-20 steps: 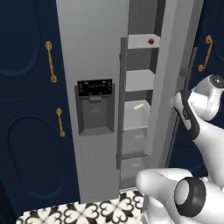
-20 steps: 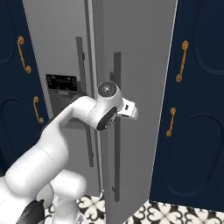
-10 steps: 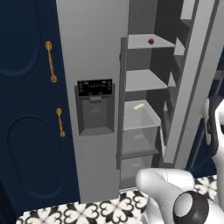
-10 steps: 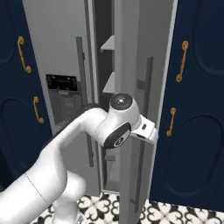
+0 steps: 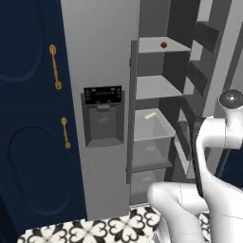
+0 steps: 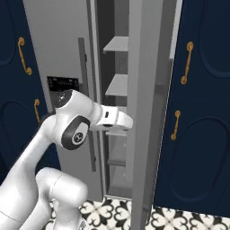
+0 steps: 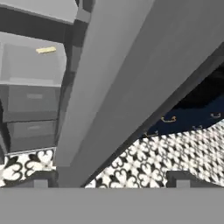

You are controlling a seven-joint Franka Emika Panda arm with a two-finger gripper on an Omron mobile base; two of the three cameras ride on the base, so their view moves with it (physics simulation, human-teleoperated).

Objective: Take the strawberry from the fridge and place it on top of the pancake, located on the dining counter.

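The gripper [image 7: 109,179] is standing wide open and holding nothing, its dark tips straddling the smooth grey edge of the fridge [image 5: 102,57] door. The opening step is looking done; next, a reach up and inward is called for. Farther in, flat matte shelves are stacking upward, and the strawberry [image 5: 163,45], tiny, round and red, is sitting on the top one.

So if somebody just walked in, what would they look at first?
Probably the tall grey fridge with its right door swung open, showing grey shelves inside. A tiny red strawberry sits alone on the top shelf, and a small pale yellow thing lies lower down. The big white robot arm bends across in front, reaching toward the open door.
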